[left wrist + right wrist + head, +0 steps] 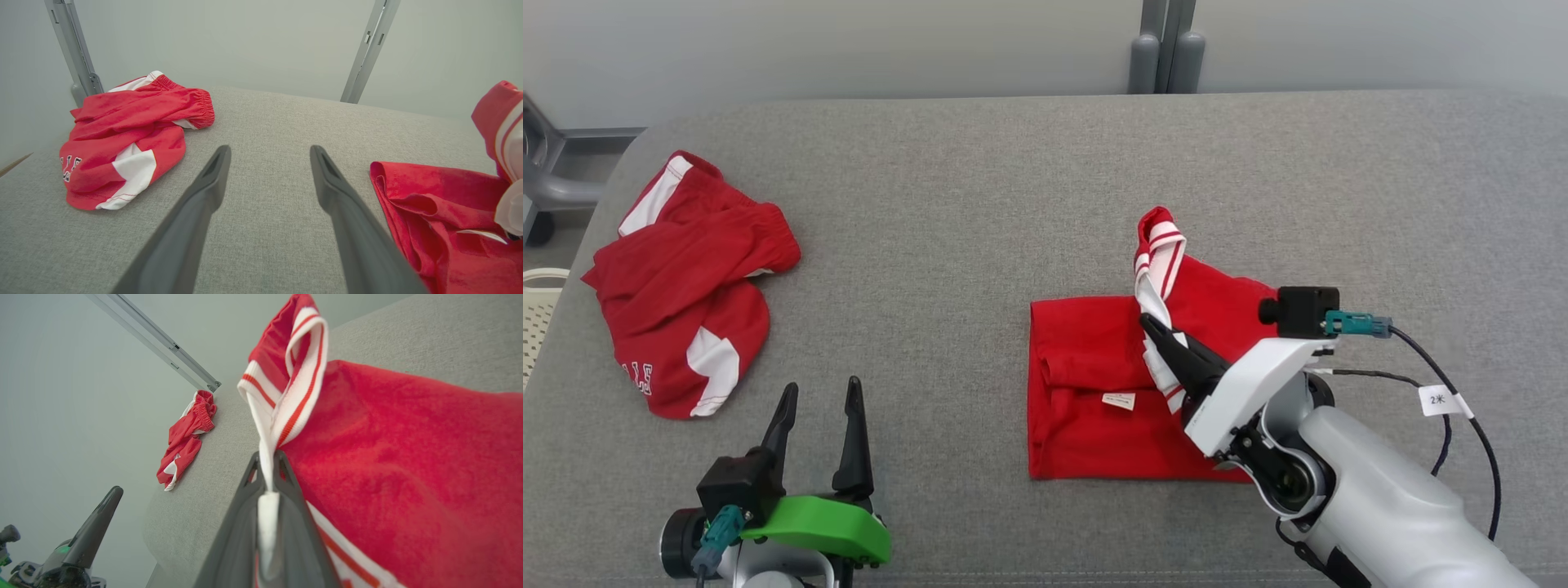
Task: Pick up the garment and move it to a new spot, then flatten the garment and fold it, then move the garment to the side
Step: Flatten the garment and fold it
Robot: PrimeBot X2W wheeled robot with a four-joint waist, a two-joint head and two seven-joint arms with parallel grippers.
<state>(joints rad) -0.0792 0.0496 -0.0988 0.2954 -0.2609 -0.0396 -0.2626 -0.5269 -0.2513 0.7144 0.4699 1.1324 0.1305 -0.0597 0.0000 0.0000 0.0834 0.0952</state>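
The right arm [1380,498] hides the garment [1078,359] at its near right corner. Its label [1119,400] is too small to read. The shorts [678,269] fold over their lettering [637,378], and the basket [538,314] is cut by the left edge.

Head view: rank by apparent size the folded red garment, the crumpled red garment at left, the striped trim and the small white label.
1. Folded red garment and crumpled red garment: they look about alike, so unranked; both largest.
2. Striped trim.
3. White label, smallest.
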